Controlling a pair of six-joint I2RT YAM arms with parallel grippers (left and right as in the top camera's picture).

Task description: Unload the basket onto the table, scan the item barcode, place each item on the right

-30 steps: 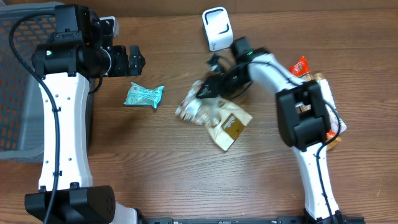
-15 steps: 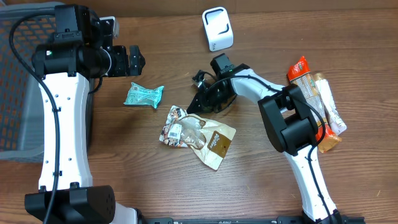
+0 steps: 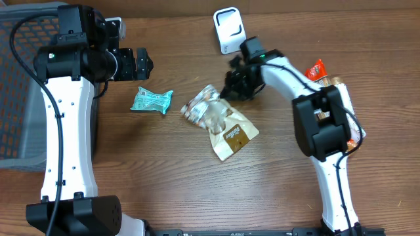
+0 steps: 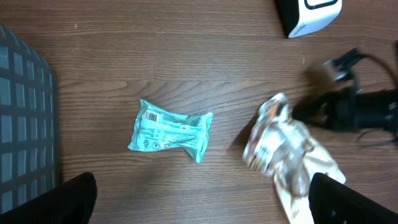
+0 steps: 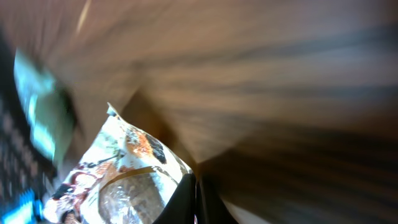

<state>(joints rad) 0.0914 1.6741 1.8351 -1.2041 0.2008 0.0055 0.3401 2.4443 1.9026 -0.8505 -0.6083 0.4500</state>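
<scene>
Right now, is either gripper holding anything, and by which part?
The right gripper pinches the snack pouch by one edge; the left gripper is open, holding nothing.

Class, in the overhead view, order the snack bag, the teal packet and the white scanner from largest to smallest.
1. Snack bag, clearly largest.
2. White scanner and teal packet look about alike, so I would not rank them.

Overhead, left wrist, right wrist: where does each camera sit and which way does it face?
Overhead: above the table, looking straight down; left arm and right arm show.
Left wrist: on the left arm, looking down at the teal packet; its dark fingertips show.
Right wrist: blurred, close on the snack bag; closed fingers show.
All three share the snack bag.
</scene>
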